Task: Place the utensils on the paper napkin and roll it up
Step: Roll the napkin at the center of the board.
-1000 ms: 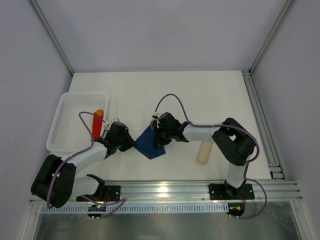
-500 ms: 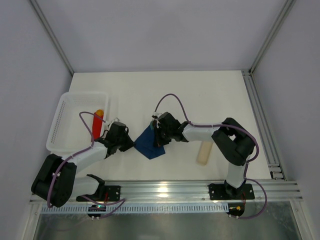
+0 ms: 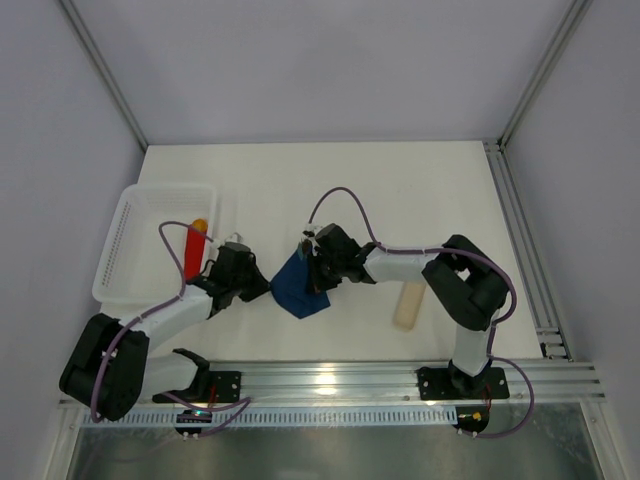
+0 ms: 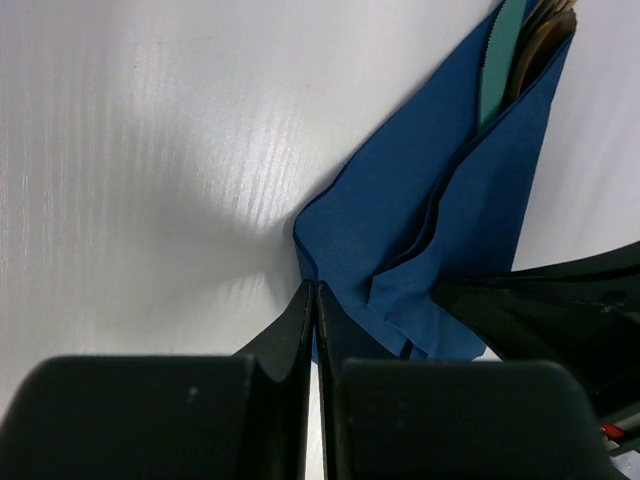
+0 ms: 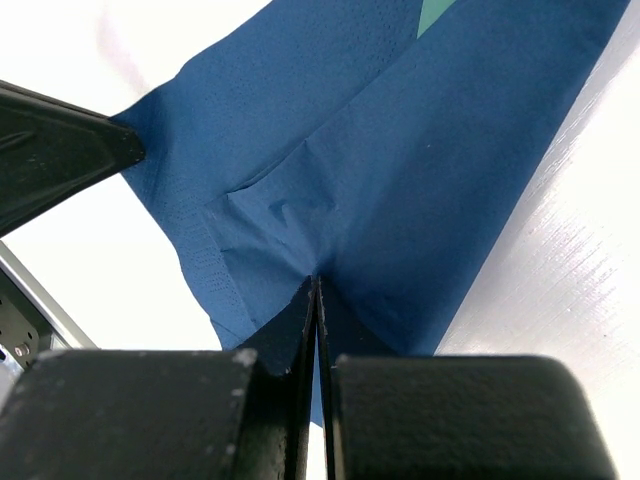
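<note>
The paper napkin point(image 3: 298, 288) lies folded on the white table between my two grippers, a dark blue sheet with creases point(image 4: 440, 210). The utensils point(image 4: 520, 45) poke out of its far fold: a teal serrated blade and copper-brown tips; in the right wrist view only a teal tip point(image 5: 435, 12) shows. My left gripper point(image 3: 263, 289) is shut on the napkin's left edge point(image 4: 313, 290). My right gripper point(image 3: 316, 276) is shut on a pinched fold of the napkin point(image 5: 316, 285). The utensils' handles are hidden inside the paper.
A white basket point(image 3: 130, 230) stands at the left, with a red block with an orange tip point(image 3: 193, 248) leaning at its right side. A pale beige bar point(image 3: 408, 305) lies right of the napkin. A metal rail point(image 3: 520, 240) runs along the table's right side.
My left gripper's jaws have closed on the napkin's left edge, and its wrist has shifted slightly. The right gripper has held its grip without moving.
</note>
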Robot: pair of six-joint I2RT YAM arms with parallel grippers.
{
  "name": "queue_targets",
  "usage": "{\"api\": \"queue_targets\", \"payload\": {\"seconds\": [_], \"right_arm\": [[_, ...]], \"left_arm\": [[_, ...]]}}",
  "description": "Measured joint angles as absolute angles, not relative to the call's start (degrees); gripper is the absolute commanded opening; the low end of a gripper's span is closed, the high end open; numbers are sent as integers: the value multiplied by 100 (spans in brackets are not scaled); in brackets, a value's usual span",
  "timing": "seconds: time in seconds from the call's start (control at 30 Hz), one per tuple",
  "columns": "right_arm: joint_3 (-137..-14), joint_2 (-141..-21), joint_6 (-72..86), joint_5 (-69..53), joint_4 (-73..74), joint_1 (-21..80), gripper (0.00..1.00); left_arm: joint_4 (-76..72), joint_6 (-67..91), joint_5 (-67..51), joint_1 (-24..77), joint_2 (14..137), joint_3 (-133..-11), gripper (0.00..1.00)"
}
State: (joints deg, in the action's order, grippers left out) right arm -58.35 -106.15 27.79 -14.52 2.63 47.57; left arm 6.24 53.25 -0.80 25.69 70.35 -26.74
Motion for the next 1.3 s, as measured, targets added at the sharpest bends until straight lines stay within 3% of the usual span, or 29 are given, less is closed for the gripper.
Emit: {"api": "queue_targets", "payload": {"seconds": [1.3], "right_arm": [[-5151, -9992, 2932, -1634, 368, 4965, 4]], "left_arm": [[578, 5336, -126, 2569, 6912, -2589, 0]]}}
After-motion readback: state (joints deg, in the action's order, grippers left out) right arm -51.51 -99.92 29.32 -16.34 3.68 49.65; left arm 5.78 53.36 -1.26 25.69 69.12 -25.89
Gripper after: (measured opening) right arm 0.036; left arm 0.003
